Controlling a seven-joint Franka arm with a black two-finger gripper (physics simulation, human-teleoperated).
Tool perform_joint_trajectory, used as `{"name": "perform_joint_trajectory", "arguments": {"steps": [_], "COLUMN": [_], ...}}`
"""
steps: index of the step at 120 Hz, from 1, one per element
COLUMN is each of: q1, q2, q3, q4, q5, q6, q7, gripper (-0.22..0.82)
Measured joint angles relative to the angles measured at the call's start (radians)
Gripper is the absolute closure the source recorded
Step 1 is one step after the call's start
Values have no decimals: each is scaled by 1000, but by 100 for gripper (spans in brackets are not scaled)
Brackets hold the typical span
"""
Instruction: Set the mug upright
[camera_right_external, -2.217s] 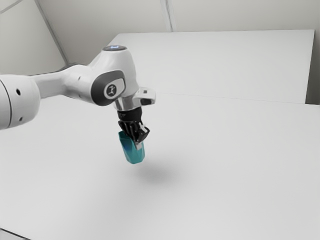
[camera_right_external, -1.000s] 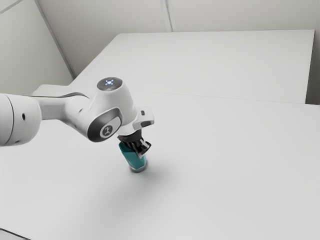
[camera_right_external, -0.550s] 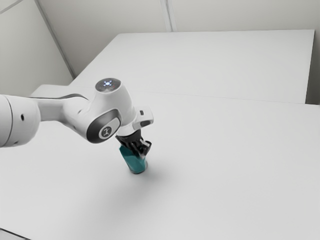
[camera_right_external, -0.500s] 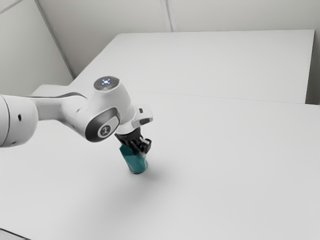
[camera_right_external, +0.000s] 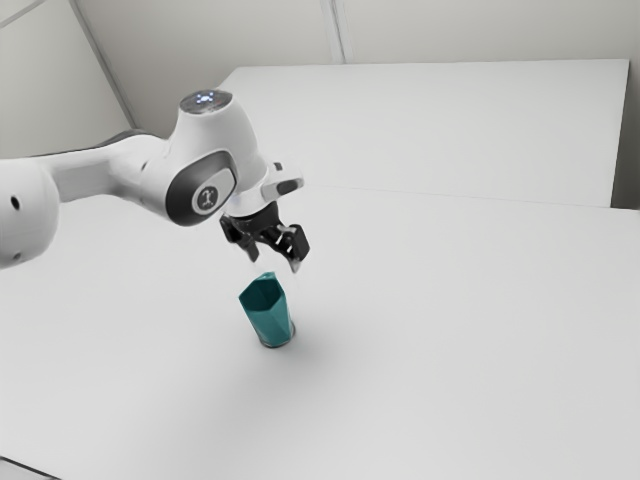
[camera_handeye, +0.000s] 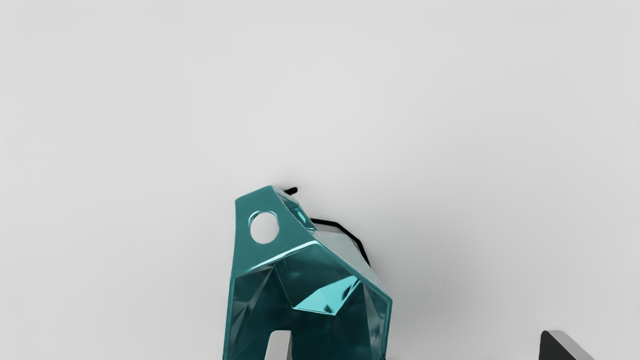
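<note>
Below the gripper (camera_right_external: 275, 266) — its fingers spread apart — stands the teal mug (camera_right_external: 268, 312).

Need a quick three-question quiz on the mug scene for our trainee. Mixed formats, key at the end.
1. Multiple choice: where is the hand relative to the mug?
A) Gripping its rim
B) Above it, fingers apart
C) Lying beside its base

2. True or false: the mug stands on the table with its mouth facing up.

3. Fill in: the mug's handle has a round ____ through it.

Key: 1. B; 2. true; 3. hole
</note>
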Motion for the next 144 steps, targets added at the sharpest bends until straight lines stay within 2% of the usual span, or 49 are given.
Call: {"name": "perform_joint_trajectory", "arguments": {"steps": [27,88,123,144], "q1": [8,4,87,92], "q2": [38,107,111,111], "q3": [-1,54,58,58], "q4": [138,462,579,614], "q5": [-32,-81,-71,-67], "q6": [-154,-429,-542,-587], "q7": [7,75,98,107], "gripper": [4,2,2,2]}}
